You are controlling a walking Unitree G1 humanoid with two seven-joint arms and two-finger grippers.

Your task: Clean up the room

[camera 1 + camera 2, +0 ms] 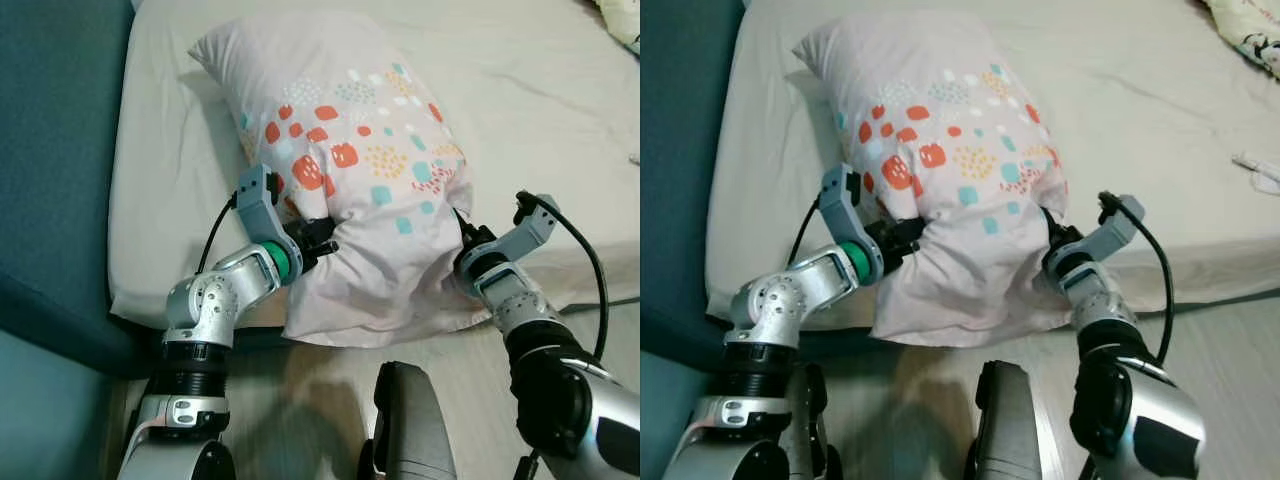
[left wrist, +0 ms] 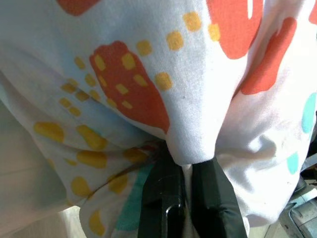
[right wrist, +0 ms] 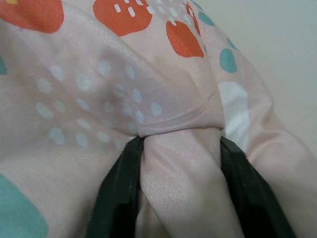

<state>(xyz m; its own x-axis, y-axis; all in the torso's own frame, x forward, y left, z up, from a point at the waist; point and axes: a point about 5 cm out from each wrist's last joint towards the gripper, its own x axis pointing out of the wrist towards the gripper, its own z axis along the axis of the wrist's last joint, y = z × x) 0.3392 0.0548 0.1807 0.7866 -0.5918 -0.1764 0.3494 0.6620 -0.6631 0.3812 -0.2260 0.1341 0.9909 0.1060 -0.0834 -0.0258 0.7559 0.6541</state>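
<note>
Your left gripper (image 1: 322, 243) pinches a fold of the pillow (image 1: 362, 160); your right gripper (image 1: 462, 240) clamps a thicker bunch on its opposite side. The pillow is pale pink, printed with orange, teal and yellow blotches, lying on the cream mattress (image 1: 530, 110) at its near edge.

Your left arm rises from the lower left of the head view, elbow bent, with the left gripper (image 1: 322, 240) pinched tight on fabric near frame centre. Your right arm reaches up from the lower right; the right gripper (image 3: 181, 186) clamps a thick fold.
</note>
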